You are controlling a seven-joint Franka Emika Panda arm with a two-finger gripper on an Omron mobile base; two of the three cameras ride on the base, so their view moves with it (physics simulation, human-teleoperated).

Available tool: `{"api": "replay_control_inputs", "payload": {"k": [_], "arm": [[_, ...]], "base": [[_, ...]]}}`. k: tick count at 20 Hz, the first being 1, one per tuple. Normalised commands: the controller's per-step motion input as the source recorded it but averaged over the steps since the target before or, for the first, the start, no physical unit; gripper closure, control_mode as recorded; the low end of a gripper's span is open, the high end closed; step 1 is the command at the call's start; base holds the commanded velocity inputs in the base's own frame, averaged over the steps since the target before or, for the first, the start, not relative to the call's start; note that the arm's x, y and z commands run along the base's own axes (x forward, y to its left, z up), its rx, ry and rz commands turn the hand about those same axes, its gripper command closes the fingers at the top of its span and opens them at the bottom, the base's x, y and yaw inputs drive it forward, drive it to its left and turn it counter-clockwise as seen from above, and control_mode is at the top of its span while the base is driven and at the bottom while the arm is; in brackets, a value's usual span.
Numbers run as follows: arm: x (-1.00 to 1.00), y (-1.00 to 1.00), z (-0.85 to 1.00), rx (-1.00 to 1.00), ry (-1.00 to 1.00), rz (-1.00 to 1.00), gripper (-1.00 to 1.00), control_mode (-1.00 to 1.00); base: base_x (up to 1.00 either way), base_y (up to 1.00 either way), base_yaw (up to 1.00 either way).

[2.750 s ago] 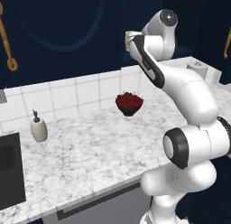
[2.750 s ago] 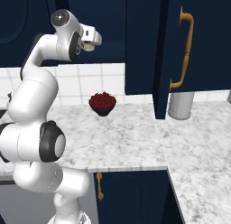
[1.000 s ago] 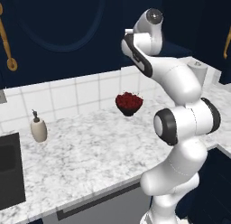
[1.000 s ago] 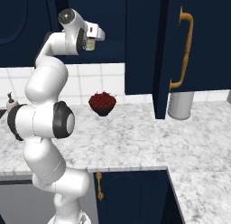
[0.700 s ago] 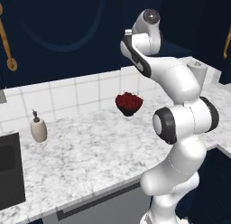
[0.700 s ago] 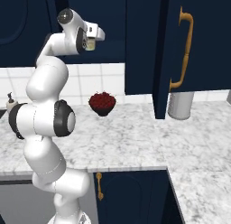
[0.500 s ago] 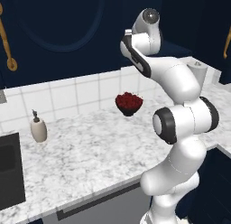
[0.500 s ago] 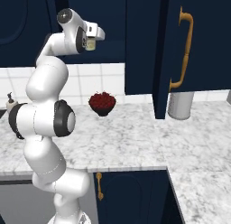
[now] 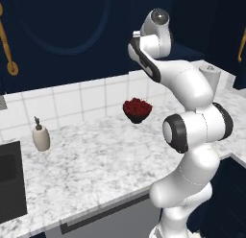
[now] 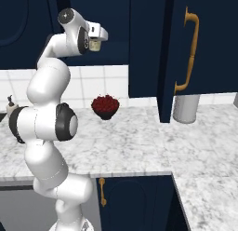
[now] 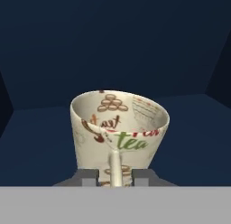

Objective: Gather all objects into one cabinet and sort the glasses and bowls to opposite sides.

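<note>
The dark navy wall cabinet (image 10: 116, 44) spans the wall above the white-and-grey marbled stone counter (image 10: 139, 141), its navy door with the curved brass handle (image 10: 188, 50) swung open above the counter's right end in the right base view. The white arm with dark joints rises from the counter's front edge and reaches up into the open cabinet, where the two-finger gripper (image 10: 95, 44) sits at the height of the navy shelf (image 11: 54, 128). In the hand view the small cream handled cup printed with brown and green tea lettering (image 11: 118, 130) stands just in front of the camera, its mouth tipped toward the lens, over the shelf's navy floor near the front edge; whether its base rests on the shelf cannot be told. The two small dark fingertips (image 11: 90, 177) stand apart on either side of the cup's pale handle, not pinching it, with a gap on each side. On the counter below, near the tiled back edge, sits a small dark bowl heaped with red pieces (image 9: 137, 110). A beige soap dispenser bottle (image 9: 41, 136) stands toward the counter's left end, and a pale grey cylindrical canister (image 10: 186, 109) stands behind the open door at the right end.
</note>
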Motion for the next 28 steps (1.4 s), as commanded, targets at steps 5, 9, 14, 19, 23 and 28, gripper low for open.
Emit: {"api": "replay_control_inputs", "payload": {"k": [5,9,14,19,23,28], "arm": [[0.00,0.00,0.00,0.00,0.00,0.00,1.00,-1.00],[0.00,0.00,0.00,0.00,0.00,0.00,1.00,-1.00],[0.00,0.00,0.00,0.00,0.00,0.00,1.00,-1.00],[0.00,0.00,0.01,0.00,0.00,0.00,1.00,-1.00],[-0.06,-0.01,0.06,0.00,0.00,0.00,1.00,-1.00],[-0.29,-0.08,0.07,0.00,-0.05,0.00,1.00,-1.00]], "base": [[0.00,0.00,0.00],[0.00,0.00,0.00],[0.00,0.00,0.00],[0.00,0.00,0.00],[0.00,0.00,0.00],[0.00,0.00,0.00]]}}
